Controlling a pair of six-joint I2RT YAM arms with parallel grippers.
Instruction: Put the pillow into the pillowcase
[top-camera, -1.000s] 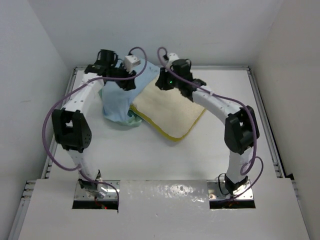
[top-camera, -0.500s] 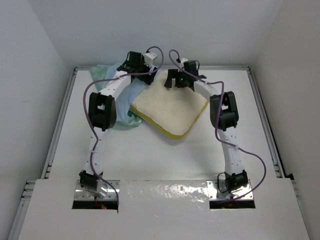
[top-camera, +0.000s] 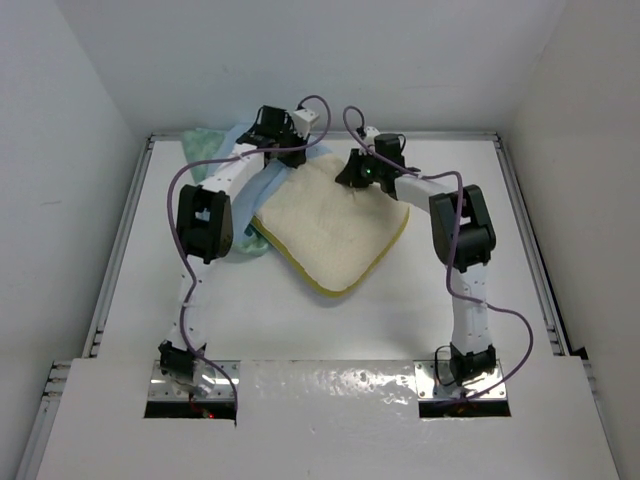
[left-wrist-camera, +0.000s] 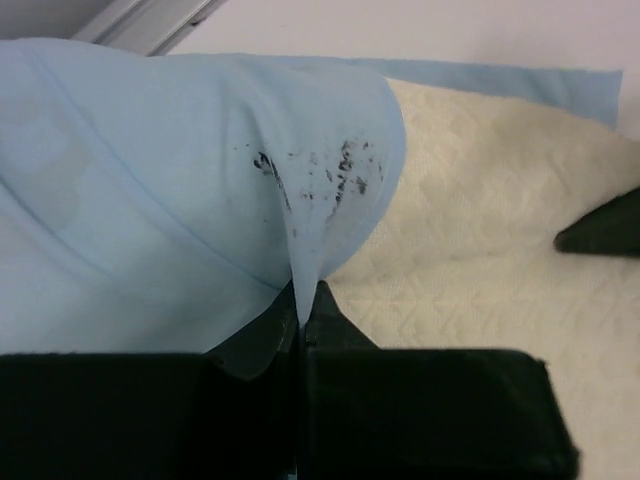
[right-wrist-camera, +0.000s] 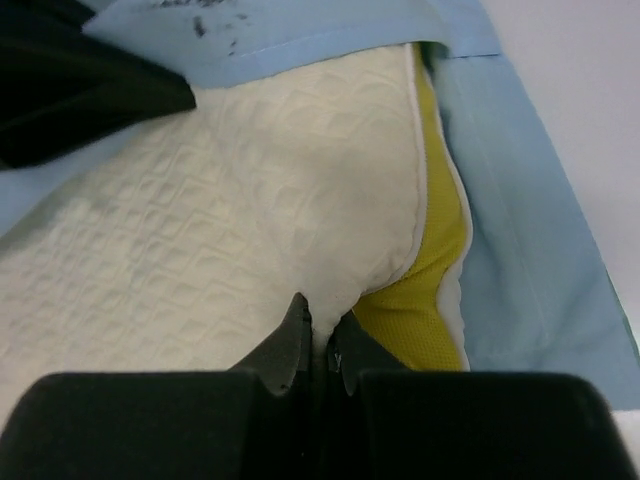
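The cream-white pillow with a yellow edge band lies tilted in the middle of the table, its far left end against the pillowcase. The light blue pillowcase lies at the back left. My left gripper is shut on a pinch of the blue pillowcase cloth, lifted over the pillow's end. My right gripper is shut on the pillow's cream corner beside its yellow band; blue cloth lies under that corner. Both grippers are at the back, the left and the right.
White walls close the table at the back and both sides. A metal rail runs along the right edge and another along the left. A mint green part of the cloth shows at the back left corner.
Both arms have reached to the far end. The pillow has slid left and toward the front. The pillowcase has been pulled back and spread at the back left.
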